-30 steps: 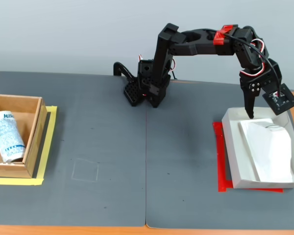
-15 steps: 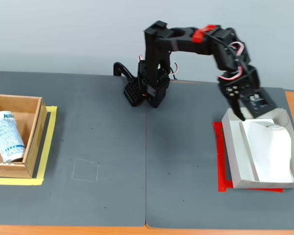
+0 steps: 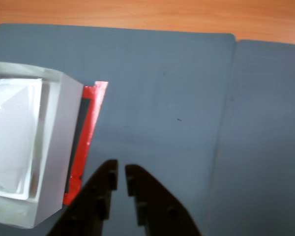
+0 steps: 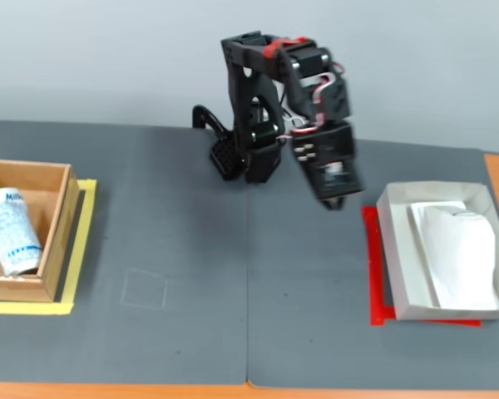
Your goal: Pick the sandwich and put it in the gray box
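Claw (image 3: 120, 169) nearly clenched, empty, over gray mat (image 4: 191, 249); sandwich (image 4: 457, 253) inside gray box (image 4: 391, 249), right of claw in fixed view.

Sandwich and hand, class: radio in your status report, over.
Hand nearly shut, empty, over bare mat. Sandwich lying inside the gray box. Nothing in the way; brown box with milk carton far left in fixed view.

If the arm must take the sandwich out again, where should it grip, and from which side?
Grip the sandwich from above, across its raised narrow ridge. It lies flat inside the gray box, whose low walls block any sideways approach. The hand is now empty, off beside the box.
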You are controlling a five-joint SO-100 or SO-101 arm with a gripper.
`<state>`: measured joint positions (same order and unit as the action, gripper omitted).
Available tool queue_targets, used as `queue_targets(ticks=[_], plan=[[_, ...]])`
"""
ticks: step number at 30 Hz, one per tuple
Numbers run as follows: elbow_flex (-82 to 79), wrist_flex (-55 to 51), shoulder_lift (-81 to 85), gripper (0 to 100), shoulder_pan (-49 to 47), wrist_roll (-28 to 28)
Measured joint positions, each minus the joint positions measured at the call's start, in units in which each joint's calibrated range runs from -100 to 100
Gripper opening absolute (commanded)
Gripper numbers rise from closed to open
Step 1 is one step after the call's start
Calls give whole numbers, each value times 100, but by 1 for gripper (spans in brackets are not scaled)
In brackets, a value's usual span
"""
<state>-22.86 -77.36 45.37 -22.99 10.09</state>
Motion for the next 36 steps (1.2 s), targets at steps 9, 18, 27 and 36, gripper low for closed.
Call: queue_targets(ticks=[9, 18, 27, 36], plan=[[-2694, 1284, 2116, 2, 671, 15], [-5263, 1856, 4129, 2, 1201, -225], [-6798, 1899, 5327, 2, 1850, -899], [-7589, 2420, 5370, 2, 1894, -996]])
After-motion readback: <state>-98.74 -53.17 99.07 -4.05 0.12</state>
